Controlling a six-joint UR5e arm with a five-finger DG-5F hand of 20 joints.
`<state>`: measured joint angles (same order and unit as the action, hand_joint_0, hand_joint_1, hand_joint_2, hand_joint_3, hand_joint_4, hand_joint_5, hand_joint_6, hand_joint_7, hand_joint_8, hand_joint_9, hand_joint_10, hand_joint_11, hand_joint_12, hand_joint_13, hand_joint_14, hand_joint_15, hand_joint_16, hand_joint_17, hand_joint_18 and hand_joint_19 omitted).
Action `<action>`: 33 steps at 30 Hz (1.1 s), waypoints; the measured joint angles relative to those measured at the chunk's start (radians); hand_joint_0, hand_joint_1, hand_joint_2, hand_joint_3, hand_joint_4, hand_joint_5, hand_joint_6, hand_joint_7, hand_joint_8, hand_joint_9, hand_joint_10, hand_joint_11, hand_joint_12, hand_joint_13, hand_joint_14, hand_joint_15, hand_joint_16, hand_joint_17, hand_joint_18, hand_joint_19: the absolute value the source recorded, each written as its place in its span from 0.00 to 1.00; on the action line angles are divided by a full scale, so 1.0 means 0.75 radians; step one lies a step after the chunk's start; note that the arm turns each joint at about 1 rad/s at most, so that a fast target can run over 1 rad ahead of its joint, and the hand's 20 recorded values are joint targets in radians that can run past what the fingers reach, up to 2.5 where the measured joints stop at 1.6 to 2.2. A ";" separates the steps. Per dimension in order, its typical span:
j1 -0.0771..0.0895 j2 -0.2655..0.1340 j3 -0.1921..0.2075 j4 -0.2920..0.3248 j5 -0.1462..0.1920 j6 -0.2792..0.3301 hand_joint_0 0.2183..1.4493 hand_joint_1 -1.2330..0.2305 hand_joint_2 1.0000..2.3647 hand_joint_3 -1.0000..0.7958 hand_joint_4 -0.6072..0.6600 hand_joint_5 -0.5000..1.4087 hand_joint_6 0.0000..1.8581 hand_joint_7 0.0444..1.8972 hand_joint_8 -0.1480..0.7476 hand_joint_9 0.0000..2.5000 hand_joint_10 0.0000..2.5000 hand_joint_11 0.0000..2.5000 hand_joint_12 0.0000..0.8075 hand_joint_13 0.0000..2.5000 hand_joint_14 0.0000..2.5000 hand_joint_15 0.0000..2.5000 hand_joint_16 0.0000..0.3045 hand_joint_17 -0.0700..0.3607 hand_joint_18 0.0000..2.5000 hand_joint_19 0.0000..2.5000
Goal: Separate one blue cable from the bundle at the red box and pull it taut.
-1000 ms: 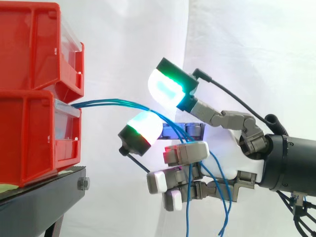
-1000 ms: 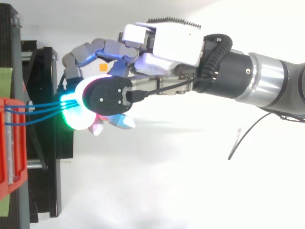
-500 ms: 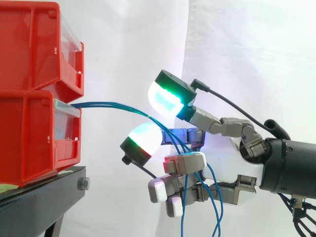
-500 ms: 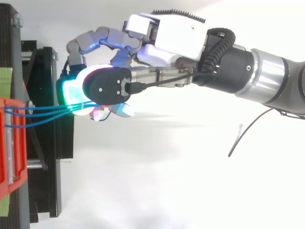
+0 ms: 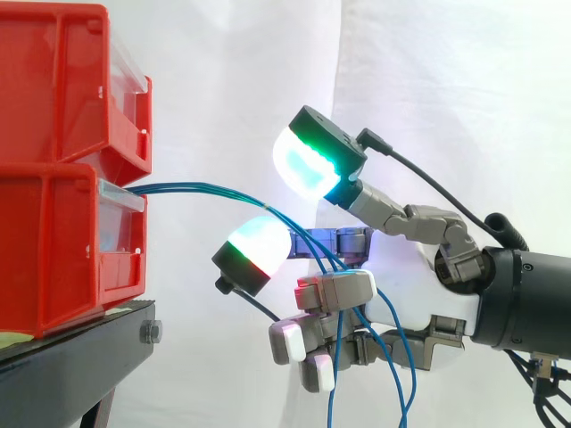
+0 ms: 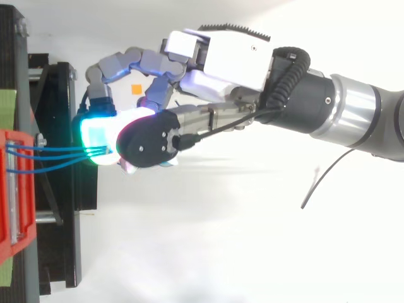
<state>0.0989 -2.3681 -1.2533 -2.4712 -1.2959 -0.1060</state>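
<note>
The hand (image 5: 419, 294), at 3 o'clock from the red box (image 5: 62, 241), keeps its pads (image 5: 308, 165) a little apart, with the blue cables (image 5: 205, 186) running between them.

Off the front edge of the black stand (image 5: 76, 357) the room before the white curtain (image 5: 446, 80) lies free above and below, but the blue cables (image 5: 201, 188) stretch across it from the lower of the stacked red bins (image 5: 53, 178) to the hand (image 5: 446, 308), which blocks the far side.
</note>
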 measured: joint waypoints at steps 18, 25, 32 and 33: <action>0.008 0.001 0.000 0.012 -0.001 0.072 0.36 0.27 0.00 0.30 0.53 0.17 0.45 0.64 0.49 0.54 0.01 0.61 0.49 0.43 0.01 0.30 0.18 0.45 0.37 0.34; 0.009 0.001 0.000 0.012 -0.002 0.072 0.27 0.43 0.00 0.28 0.54 0.18 0.45 0.63 0.51 0.57 0.01 0.63 0.50 0.44 0.01 0.30 0.18 0.45 0.39 0.35; 0.009 0.001 0.001 0.012 -0.003 0.072 0.34 0.30 0.02 0.43 0.50 0.18 0.46 0.66 0.50 0.56 0.01 0.63 0.49 0.44 0.01 0.30 0.18 0.44 0.38 0.34; 0.009 0.001 0.001 0.012 -0.003 0.072 0.35 0.26 0.02 0.45 0.47 0.17 0.47 0.67 0.49 0.54 0.01 0.63 0.49 0.43 0.01 0.30 0.18 0.44 0.37 0.34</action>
<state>0.1058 -2.3676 -1.2528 -2.4621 -1.2978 -0.0521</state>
